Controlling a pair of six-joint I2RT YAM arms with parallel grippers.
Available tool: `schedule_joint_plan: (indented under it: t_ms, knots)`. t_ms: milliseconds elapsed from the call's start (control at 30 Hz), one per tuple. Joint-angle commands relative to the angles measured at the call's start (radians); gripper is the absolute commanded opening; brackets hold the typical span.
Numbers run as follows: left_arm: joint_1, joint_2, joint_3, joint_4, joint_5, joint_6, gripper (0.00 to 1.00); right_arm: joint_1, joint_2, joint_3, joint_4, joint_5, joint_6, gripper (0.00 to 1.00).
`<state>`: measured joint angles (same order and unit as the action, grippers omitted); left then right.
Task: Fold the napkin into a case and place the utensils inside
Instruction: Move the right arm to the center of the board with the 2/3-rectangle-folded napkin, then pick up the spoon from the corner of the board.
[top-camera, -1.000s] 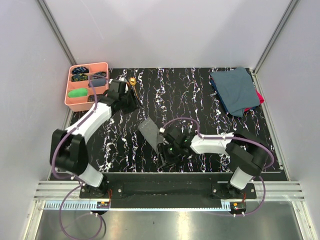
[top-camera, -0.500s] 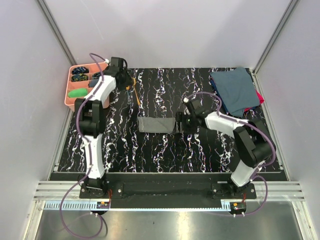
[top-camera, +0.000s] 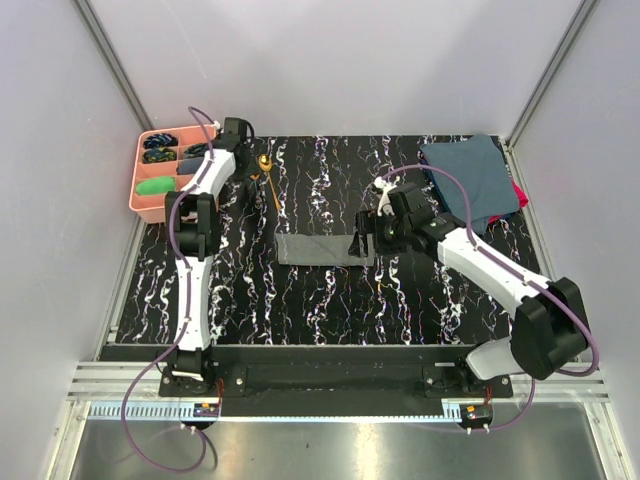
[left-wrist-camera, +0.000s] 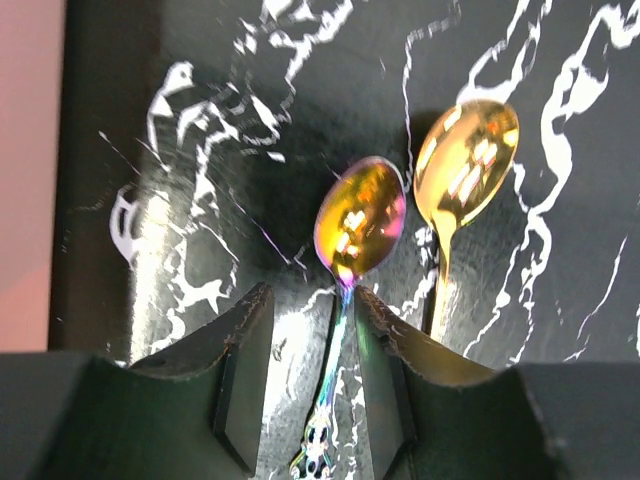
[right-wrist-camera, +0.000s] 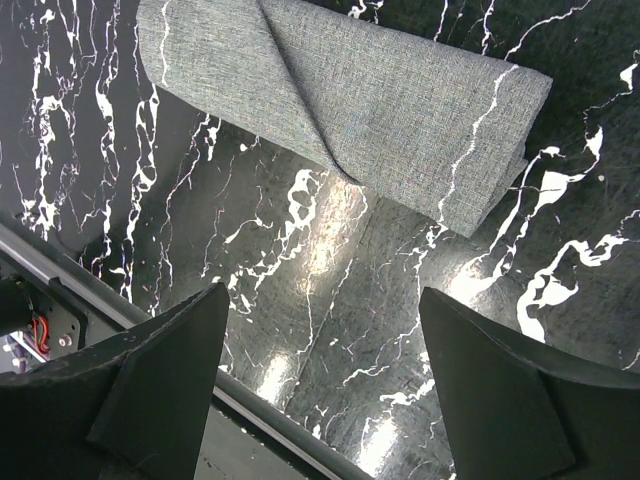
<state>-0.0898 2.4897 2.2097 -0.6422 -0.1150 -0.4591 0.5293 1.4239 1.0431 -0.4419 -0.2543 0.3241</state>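
The grey napkin (top-camera: 318, 248) lies folded into a narrow flat strip, the case, mid-table; the right wrist view shows it (right-wrist-camera: 350, 100) with a diagonal fold. My right gripper (top-camera: 362, 243) hovers at its right end, open wide (right-wrist-camera: 325, 295) with only bare table between the fingers. Two gold utensils, both spoons, lie at the far left (top-camera: 266, 166). My left gripper (top-camera: 247, 165) stands over them, open. The iridescent spoon (left-wrist-camera: 360, 220) has its thin handle between the fingers, close to the right finger (left-wrist-camera: 385, 370). The other spoon (left-wrist-camera: 467, 160) lies outside, to the right.
A pink compartment tray (top-camera: 150, 214) with small items stands at the far left, just beside the left gripper. Dark blue-teal cloths (top-camera: 468, 180) are stacked over a red one (top-camera: 518, 192) at the far right. The black marbled tabletop (top-camera: 330, 310) ends at a metal rail in front.
The right gripper carried the napkin from a tilted hold near the front, laid it flat mid-table, let go and opened wide. The left arm stretched to the spoons and its jaws narrowed around one handle.
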Motion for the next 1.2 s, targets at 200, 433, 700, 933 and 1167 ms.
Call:
schedule_joint_plan:
  t_ms: [200,433,700,933,1167]
  knots:
    - [-0.042,0.015,0.028,-0.095,-0.055,0.048,0.49,0.001,-0.054,-0.038,-0.004,-0.017,-0.039,0.87]
    - [-0.045,0.098,0.117,-0.235,-0.043,0.007,0.41,0.0,-0.146,-0.081,0.003,-0.007,-0.049,0.88]
    - [-0.076,0.144,0.179,-0.333,-0.045,0.066,0.12,-0.006,-0.149,-0.107,0.011,0.009,-0.057,0.89]
    - [-0.08,-0.048,-0.049,-0.298,-0.038,0.126,0.0,-0.008,-0.059,-0.049,0.045,-0.057,-0.043,0.9]
    - [-0.08,-0.455,-0.448,-0.105,0.034,0.08,0.0,-0.009,0.162,0.073,0.135,-0.184,0.029,0.92]
